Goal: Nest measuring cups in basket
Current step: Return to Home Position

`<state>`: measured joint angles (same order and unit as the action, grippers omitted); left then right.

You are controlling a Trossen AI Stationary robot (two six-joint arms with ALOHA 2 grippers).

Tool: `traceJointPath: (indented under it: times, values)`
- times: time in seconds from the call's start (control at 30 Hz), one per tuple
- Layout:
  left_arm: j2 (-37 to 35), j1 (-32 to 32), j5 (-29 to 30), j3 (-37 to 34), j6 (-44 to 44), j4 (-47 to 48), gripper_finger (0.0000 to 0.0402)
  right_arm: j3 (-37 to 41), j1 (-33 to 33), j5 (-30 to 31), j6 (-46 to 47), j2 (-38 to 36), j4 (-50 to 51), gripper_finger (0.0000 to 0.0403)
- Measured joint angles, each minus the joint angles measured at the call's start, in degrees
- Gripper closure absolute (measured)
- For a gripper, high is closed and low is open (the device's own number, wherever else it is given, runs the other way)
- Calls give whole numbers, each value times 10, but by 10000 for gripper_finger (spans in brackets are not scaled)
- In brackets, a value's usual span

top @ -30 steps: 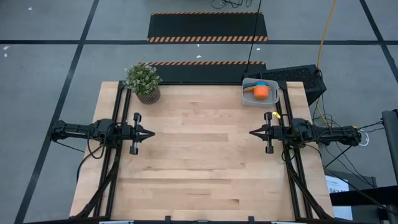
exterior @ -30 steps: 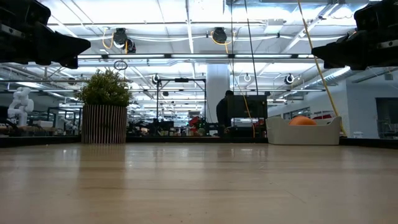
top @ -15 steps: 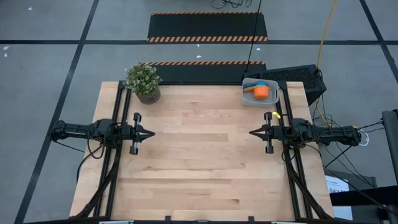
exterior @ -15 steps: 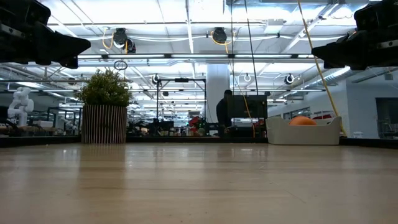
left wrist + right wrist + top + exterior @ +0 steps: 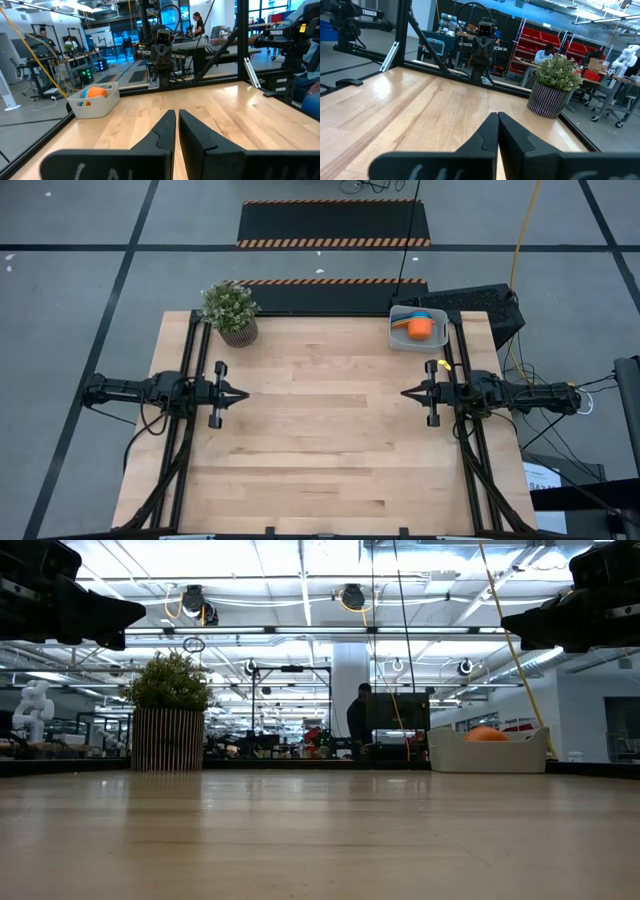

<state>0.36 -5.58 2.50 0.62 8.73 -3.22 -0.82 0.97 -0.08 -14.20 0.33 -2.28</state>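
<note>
The light-grey basket (image 5: 417,330) stands at the table's far right corner with measuring cups inside: an orange one (image 5: 420,328) sits on top and a light blue one (image 5: 427,313) shows behind it. In the left wrist view the basket (image 5: 94,101) shows the orange cup (image 5: 95,92) above its rim. My left gripper (image 5: 243,394) hovers shut at the table's left side, pointing level toward the right. At the right side my right gripper (image 5: 405,393) hovers shut, pointing left. Both hold nothing.
A potted green plant (image 5: 231,311) in a striped pot stands at the table's far left corner. The wooden tabletop (image 5: 320,430) lies bare between the two grippers. A person stands in the room beyond the far edge (image 5: 358,720).
</note>
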Motion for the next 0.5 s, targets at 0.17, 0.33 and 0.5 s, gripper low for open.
traceJointPath:
  times: [0.17,0.33,0.5]
  values:
    - [0,0,0,0,0,0,376,0,0,0,0,0,0,403]
    - [0,0,0,0,0,0,376,0,0,0,0,0,0,403]
    - [0,0,0,0,0,0,376,0,0,0,0,0,0,403]
